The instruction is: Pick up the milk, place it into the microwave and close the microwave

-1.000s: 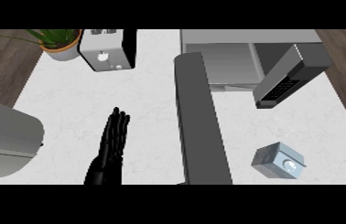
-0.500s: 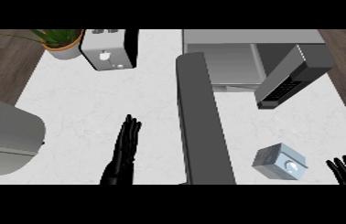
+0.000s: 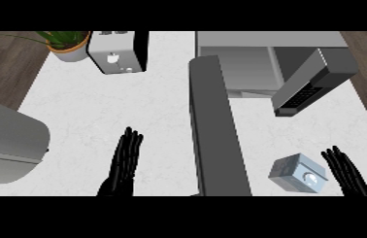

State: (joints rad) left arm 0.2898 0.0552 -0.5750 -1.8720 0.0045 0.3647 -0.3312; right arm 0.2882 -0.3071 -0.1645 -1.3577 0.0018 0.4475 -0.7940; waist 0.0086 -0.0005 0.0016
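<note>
**Milk carton upright at the worktop's near right, both hands open**

The milk [image 3: 299, 173] stands upright on the white worktop [image 3: 108, 106], seen from above, its cap facing up and its square top turned diagonally. It sits right of the microwave's open door [image 3: 215, 130], well in front of the microwave [image 3: 265, 62]. The right hand [image 3: 346, 173], fingers straight and spread, rises just beside the carton, apart from it. The left hand [image 3: 125, 165] lies flat with fingers straight, pointing away, left of the door.

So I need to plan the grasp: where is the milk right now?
In the head view the milk stands on the counter at lower right, right of the open microwave door, with the right robot hand just beside it, not touching.
</note>
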